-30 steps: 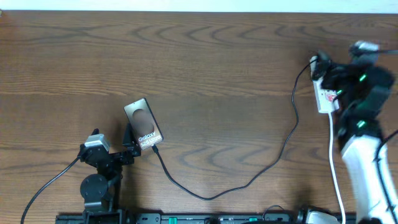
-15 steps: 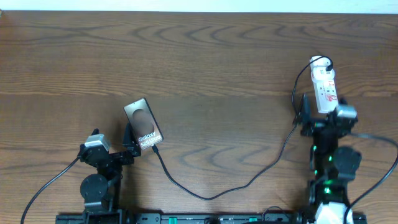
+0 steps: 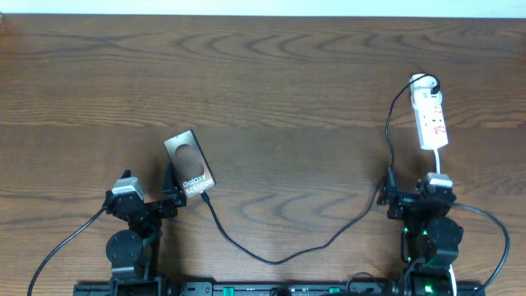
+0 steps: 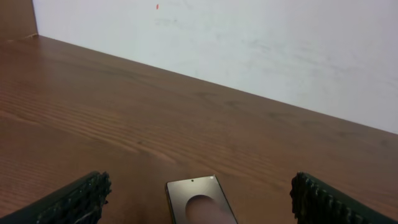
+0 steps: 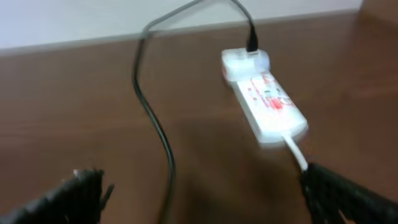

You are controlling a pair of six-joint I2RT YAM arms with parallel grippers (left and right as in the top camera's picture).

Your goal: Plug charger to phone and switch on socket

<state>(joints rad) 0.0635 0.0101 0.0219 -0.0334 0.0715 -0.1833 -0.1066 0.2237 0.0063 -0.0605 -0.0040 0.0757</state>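
Note:
The phone [image 3: 188,164] lies at the left, tilted, with its lettering showing; it also shows in the left wrist view [image 4: 199,200]. The charger cable [image 3: 329,238] runs from the phone's lower end in a long loop up to the black plug [image 3: 435,83] at the far end of the socket [image 3: 431,119]. My left gripper [image 3: 170,196] is open and empty just beside the phone's near end [image 4: 198,190]. My right gripper [image 3: 413,196] is open and empty, in front of the socket [image 5: 264,102] and apart from it [image 5: 205,190]. The cable [image 5: 155,121] passes just left of it.
The socket's white cord [image 3: 441,164] runs down toward my right arm [image 5: 295,152]. A pale wall [image 4: 249,43] stands at the table's far edge. Both arm bases sit at the front edge.
My right arm has pulled back from over the socket toward the front edge, and the socket now shows in full. The left arm, phone and cable have not moved.

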